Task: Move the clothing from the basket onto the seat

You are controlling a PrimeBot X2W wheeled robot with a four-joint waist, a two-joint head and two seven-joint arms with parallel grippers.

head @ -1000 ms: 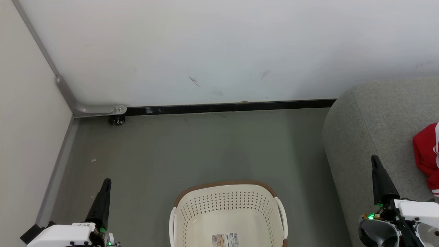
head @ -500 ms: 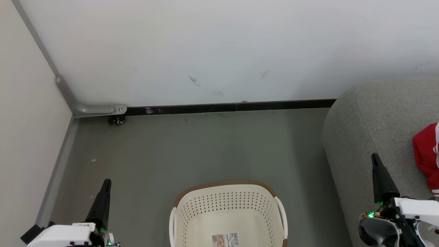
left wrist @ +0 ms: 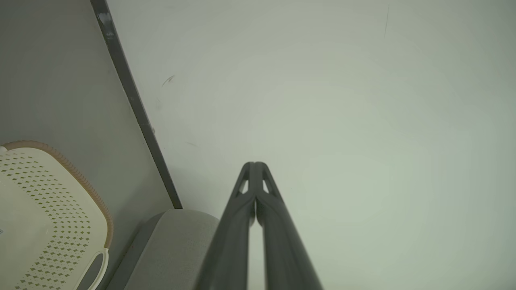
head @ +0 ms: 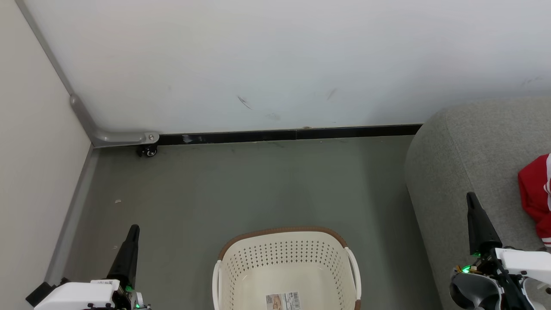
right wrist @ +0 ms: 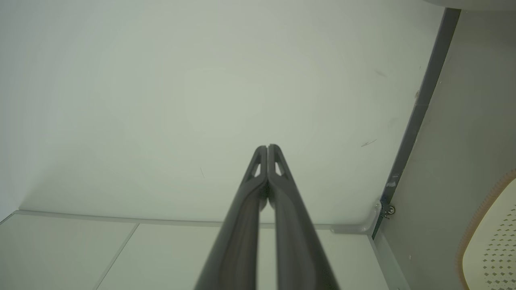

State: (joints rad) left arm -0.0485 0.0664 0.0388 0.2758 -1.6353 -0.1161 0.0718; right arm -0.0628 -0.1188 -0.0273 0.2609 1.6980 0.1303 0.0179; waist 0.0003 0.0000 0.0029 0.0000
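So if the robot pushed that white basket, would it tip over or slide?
Probably slide. The basket looks empty as far as it shows, and its plastic walls are full of holes, so it is likely light. It sits flat on the smooth floor and looks wide, so tipping seems unlikely.
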